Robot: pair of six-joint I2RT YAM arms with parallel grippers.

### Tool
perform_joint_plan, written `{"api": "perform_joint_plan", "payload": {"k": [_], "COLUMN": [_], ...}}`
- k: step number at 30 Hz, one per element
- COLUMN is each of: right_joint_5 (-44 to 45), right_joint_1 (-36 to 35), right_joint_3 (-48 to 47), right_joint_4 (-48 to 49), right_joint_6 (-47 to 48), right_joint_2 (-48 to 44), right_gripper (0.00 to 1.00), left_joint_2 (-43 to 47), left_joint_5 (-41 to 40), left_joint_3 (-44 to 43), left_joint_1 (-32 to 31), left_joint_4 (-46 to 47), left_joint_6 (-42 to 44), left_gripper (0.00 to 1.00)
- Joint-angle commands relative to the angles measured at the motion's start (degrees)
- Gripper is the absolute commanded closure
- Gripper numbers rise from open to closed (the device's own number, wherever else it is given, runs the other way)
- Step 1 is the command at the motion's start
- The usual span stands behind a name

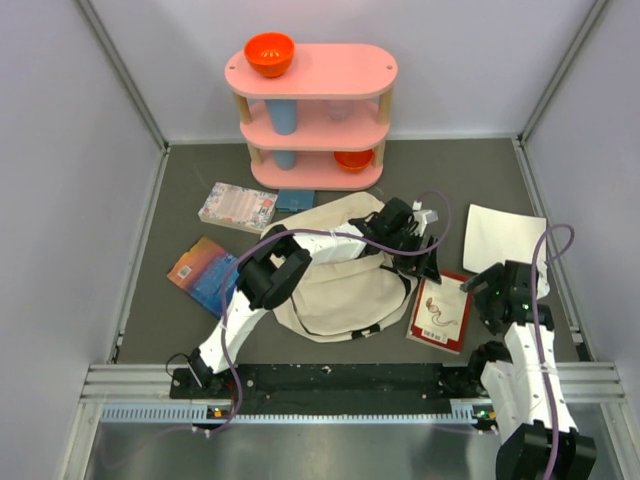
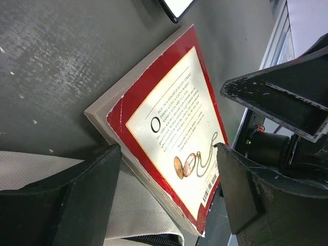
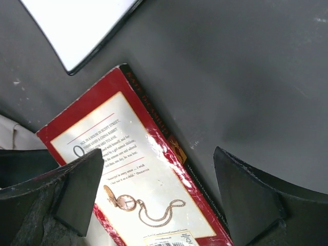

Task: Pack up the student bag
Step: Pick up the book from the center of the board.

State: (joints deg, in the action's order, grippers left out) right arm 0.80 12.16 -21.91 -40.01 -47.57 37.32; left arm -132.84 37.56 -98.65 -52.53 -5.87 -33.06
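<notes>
The student bag (image 1: pixel 340 290) lies flat at table centre, its cream fabric slumped. A red book (image 1: pixel 440 312) is seen just right of it, long axis running near-to-far and slightly tilted. In the left wrist view its bag-side edge appears to overlap the fabric. The left gripper (image 2: pixel 168 169) is stretched across the bag and hangs above the book's far-left end, jaws spread wide, nothing held. The right gripper (image 3: pixel 159 164) hangs over the book's far-right edge, also wide apart and empty. The book is judged about equally near both. The bag lies left of both finger pairs, so a leftward carry would be needed. The bag's opening cannot be made out.
</notes>
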Motion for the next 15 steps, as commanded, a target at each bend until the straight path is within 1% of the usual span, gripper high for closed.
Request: {"api": "perform_joint_plan", "payload": {"k": [1, 4, 9, 13, 14, 15], "right_joint_5": [-2.71, -7.37, -8.97, -10.38, -10.55, -10.99], "right_joint_1": [0.14, 0.14, 0.14, 0.05, 0.14, 0.14], "right_joint_3": [0.02, 1.69, 2.22, 2.49, 2.66, 3.01], "right_joint_4": [1.51, 5.02, 6.79, 7.84, 8.02, 8.19], "right_joint_6": [-0.68, -0.77, -1.38, -1.12, -1.03, -1.03], "right_joint_2": [3.37, 5.13, 4.78, 4.78, 4.69, 4.69], "right_gripper": [0.14, 0.19, 0.29, 0.36, 0.40, 0.41], "left_joint_2": [2.58, 3.02, 2.49, 1.79, 1.79, 1.79], "left_joint_5": [2.08, 3.22, 5.94, 8.05, 8.23, 8.14], "left_joint_3": [1.27, 1.71, 1.71, 1.71, 1.71, 1.71], "left_joint_1": [-0.11, -0.20, -0.64, -1.17, -1.08, -1.08], "left_joint_4": [-0.46, 0.68, 3.84, 8.14, 9.02, 10.16], "left_joint_6": [0.10, -0.78, -3.15, -5.70, -6.83, -7.19], "left_gripper": [0.21, 0.22, 0.29, 0.39, 0.45, 0.51]}}
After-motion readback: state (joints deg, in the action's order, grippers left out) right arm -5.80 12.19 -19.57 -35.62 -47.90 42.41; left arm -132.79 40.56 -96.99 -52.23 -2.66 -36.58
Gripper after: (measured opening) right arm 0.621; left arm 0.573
